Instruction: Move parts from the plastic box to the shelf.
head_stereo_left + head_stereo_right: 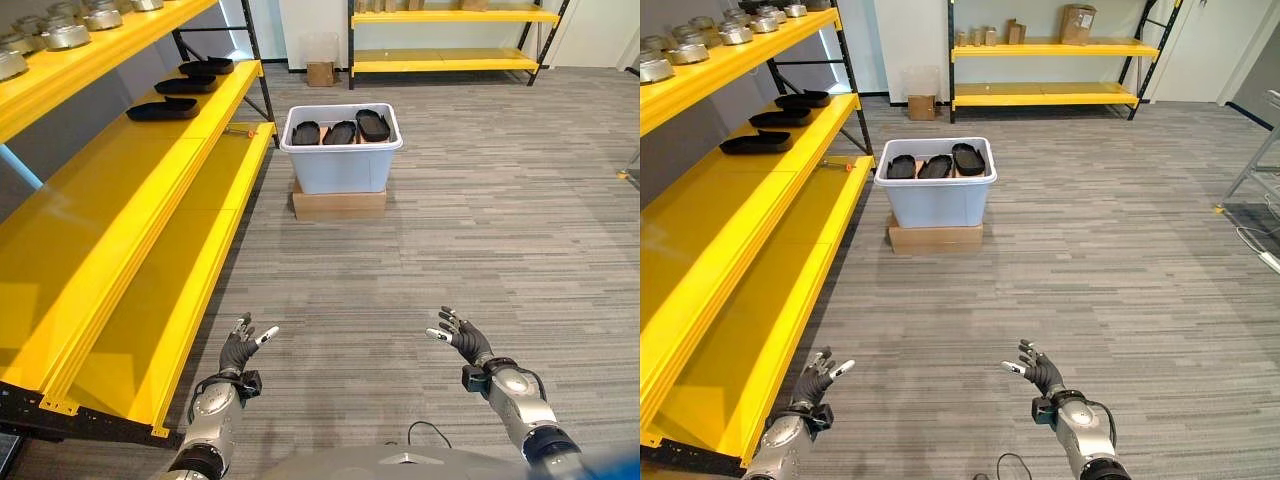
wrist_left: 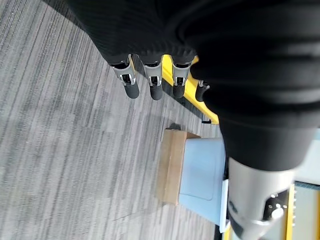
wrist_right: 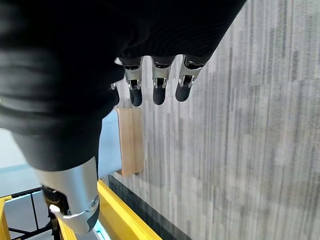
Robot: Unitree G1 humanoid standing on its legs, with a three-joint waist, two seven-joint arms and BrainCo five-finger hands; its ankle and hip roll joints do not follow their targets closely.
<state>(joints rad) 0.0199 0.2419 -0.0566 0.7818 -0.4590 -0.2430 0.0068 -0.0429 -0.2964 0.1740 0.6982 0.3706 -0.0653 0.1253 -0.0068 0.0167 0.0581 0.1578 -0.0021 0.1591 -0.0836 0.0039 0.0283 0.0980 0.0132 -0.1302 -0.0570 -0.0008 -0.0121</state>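
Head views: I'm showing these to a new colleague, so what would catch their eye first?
Probably the long yellow shelf running down the robot's left side, with three black parts on its far end. Next, the pale plastic box straight ahead on a cardboard base, holding three more. Both hands, left and right, hang open and empty well above the floor.

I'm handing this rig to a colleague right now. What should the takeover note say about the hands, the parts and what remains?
Left hand: open, holding nothing, high over the carpet beside the yellow shelf.
Right hand: open, holding nothing, also over the carpet.
Plastic box: ahead on the floor, on a flat cardboard base, well away from both hands. Three black parts lie side by side in it.
Done: three similar black parts already lie at the shelf's far end.
Left: approach the box, lift out its three parts and set them on the shelf.
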